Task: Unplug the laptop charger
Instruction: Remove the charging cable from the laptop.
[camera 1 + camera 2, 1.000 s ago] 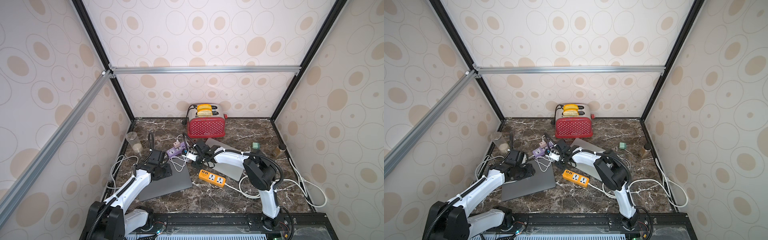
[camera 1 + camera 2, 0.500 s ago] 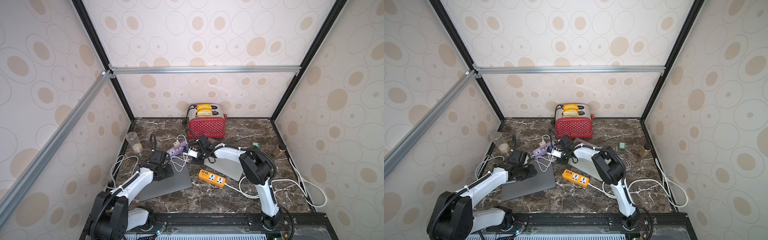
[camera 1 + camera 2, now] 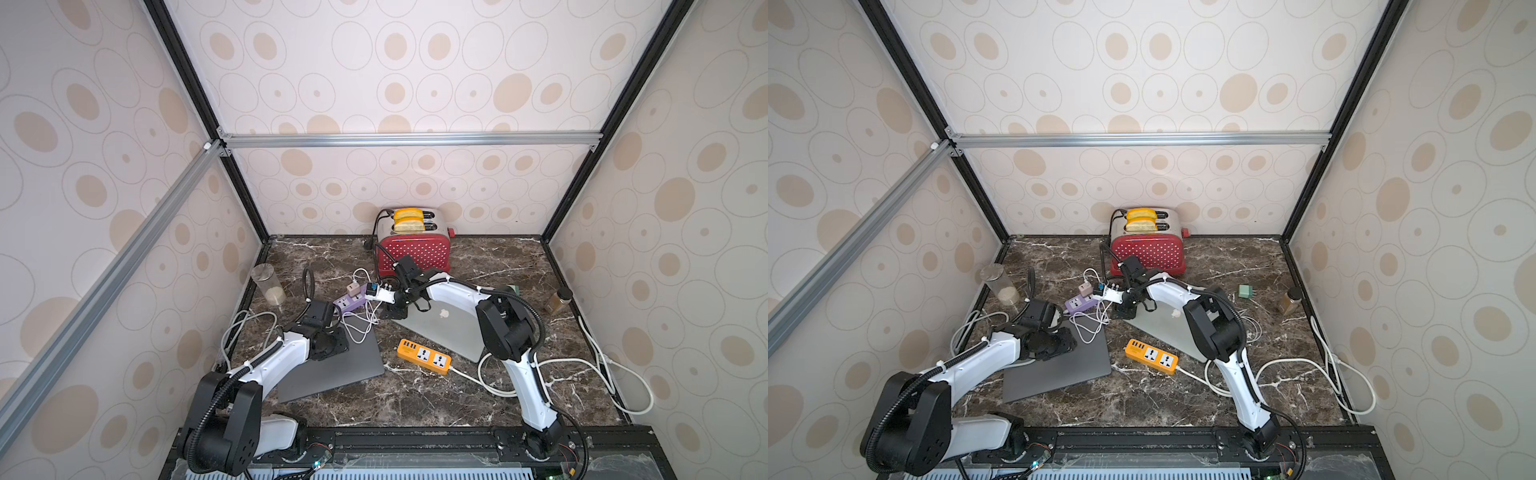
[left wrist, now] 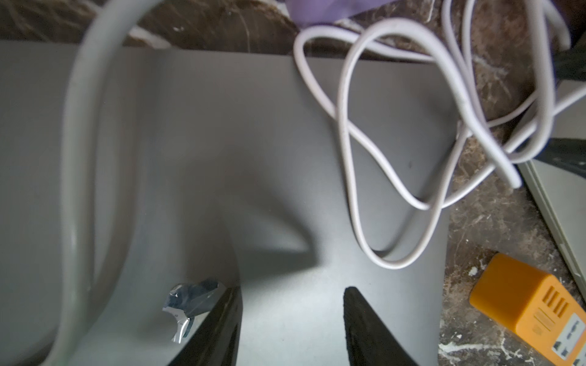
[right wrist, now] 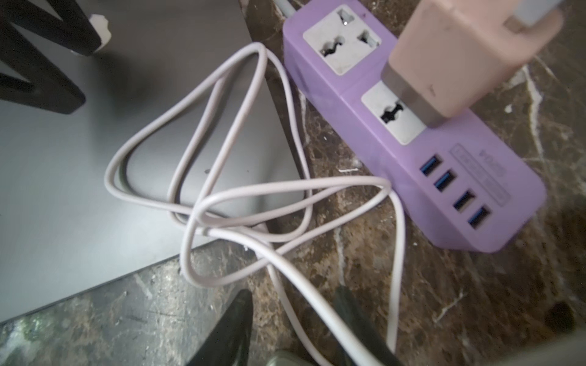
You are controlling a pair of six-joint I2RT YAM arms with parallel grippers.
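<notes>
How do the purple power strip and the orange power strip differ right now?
The purple power strip carries a pink adapter on one socket; the orange power strip has both sockets empty. The purple one lies farther back, by a corner of the dark laptop; the orange one lies nearer the front, between it and the silver laptop. Both lie flat on the marble table, each with two sockets and a row of USB ports.

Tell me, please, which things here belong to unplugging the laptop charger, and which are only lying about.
For the job: pink charger plug, white cable, purple power strip, silver laptop, dark grey laptop.

Lying about: red toaster, orange power strip, glass jar, green adapter, brown spice jar.
</notes>
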